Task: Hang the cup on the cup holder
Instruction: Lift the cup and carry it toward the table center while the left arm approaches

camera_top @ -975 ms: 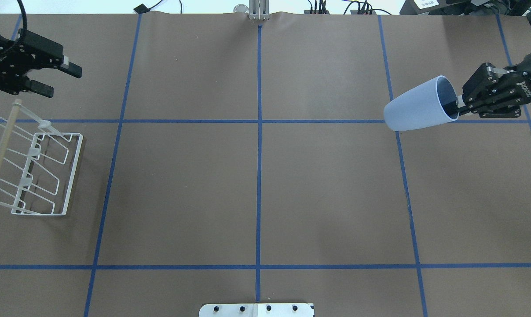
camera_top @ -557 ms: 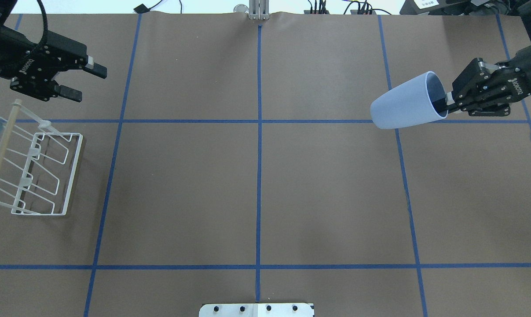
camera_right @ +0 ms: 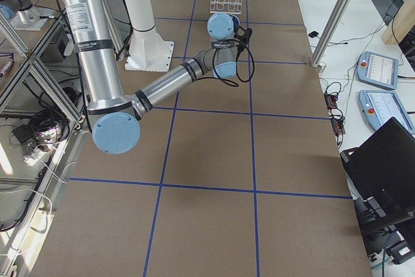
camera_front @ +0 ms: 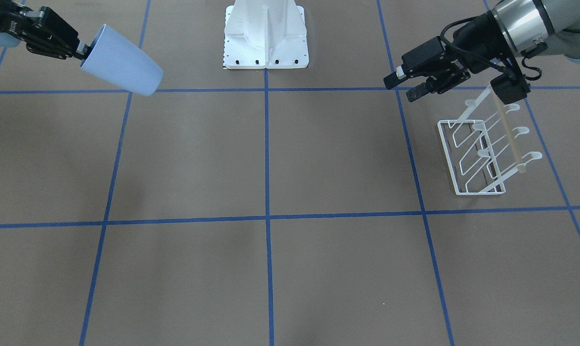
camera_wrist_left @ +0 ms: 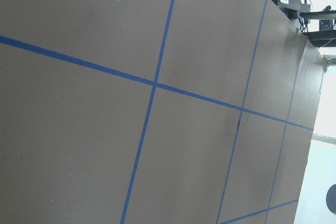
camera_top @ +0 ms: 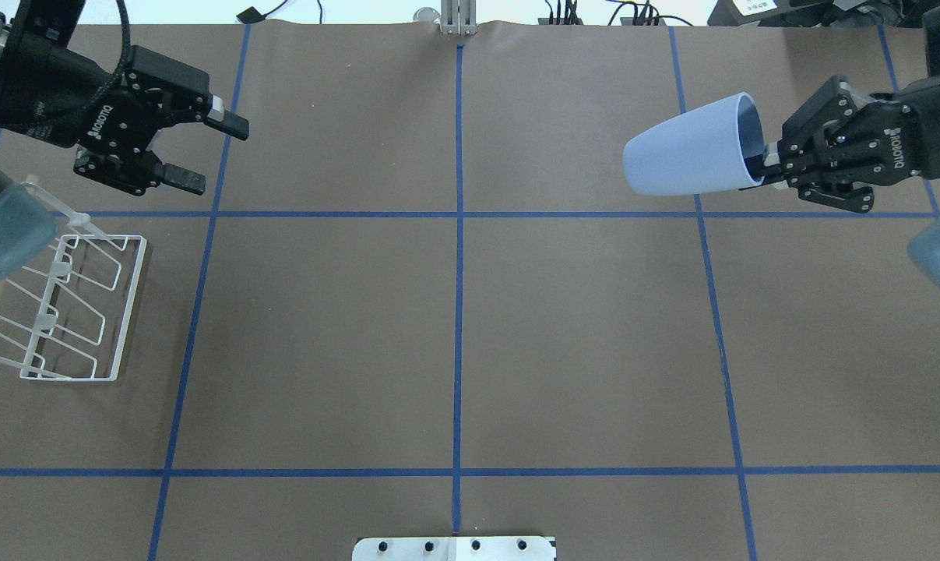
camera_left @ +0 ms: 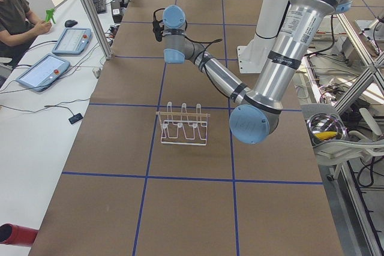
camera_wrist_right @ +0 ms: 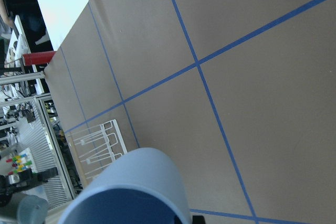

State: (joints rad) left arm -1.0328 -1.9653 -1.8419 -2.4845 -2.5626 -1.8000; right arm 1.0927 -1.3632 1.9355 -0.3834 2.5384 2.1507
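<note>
I am holding the single cup [camera_top: 688,156] in the air over the right side of the desk [camera_top: 454,327]. It is tipping almost onto its side, with its closed base pointing toward the desk's middle and its open mouth facing my wrist. My right fingers [camera_top: 769,160] are pinching its rim, one finger reaching inside the mouth and the other pressing on the outside wall. The one cup holder [camera_top: 131,304] is standing on the desk at my far left, well apart from the cup. In the front-facing view I am counting six rounded prong tips on it, in two rows of three, with one beige rod [camera_front: 509,134] running across them. My left fingers [camera_top: 222,128] are hovering spread apart near the holder, gripping nothing and touching nothing.
</note>
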